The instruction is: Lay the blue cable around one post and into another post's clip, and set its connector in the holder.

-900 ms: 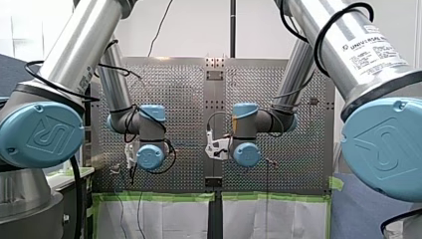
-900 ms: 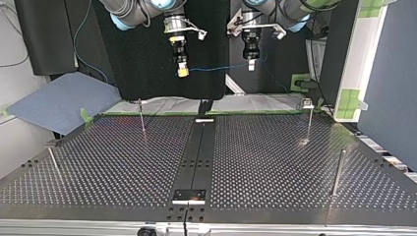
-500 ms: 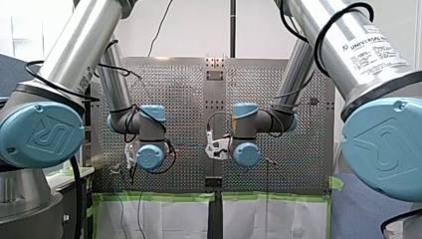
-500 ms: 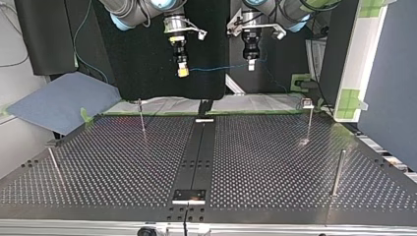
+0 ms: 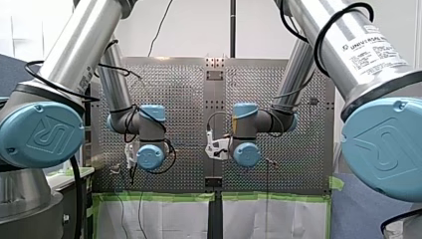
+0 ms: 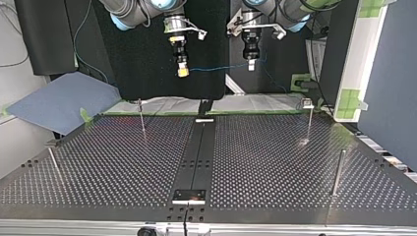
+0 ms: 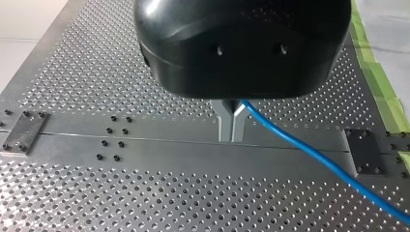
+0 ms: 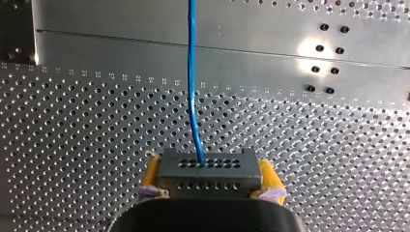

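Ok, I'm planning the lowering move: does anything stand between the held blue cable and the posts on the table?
Nothing visible does. The blue cable spans the air between my right gripper, shut on its connector, and my left gripper. Below it, only bare perforated table lies before the posts.

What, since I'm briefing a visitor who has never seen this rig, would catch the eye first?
The blue cable strung in mid-air between my two grippers, above the table in the top view. My right gripper clamps the grey connector between yellow pads; my left gripper pinches the cable further along. The thin posts on the table carry no cable.
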